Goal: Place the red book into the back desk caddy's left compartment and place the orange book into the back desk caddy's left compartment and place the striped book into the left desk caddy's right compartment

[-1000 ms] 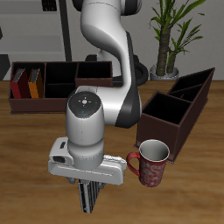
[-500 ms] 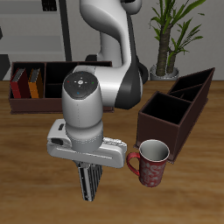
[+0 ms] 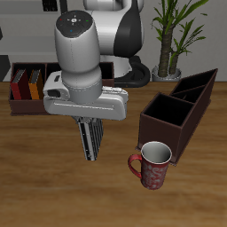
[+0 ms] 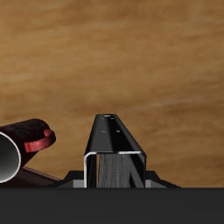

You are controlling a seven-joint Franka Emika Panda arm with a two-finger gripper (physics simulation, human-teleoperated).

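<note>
Claw (image 3: pixel 91 133) pinching striped book (image 3: pixel 92 142), book hanging upright clear of bench (image 3: pixel 35 177). Arm has risen since a second ago, book lifted higher. Red book (image 3: pixel 19 85) and orange book (image 3: pixel 35 87) sit in back caddy (image 3: pixel 53 84). Left caddy (image 3: pixel 182 111) well apart; carry remains. Mug (image 3: pixel 152 164) near path.

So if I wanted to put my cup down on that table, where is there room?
The bare wood along the table front, away from the red mug, is free. It is crowded farther back, by the long caddy with books and the dark caddy beside the mug.
</note>
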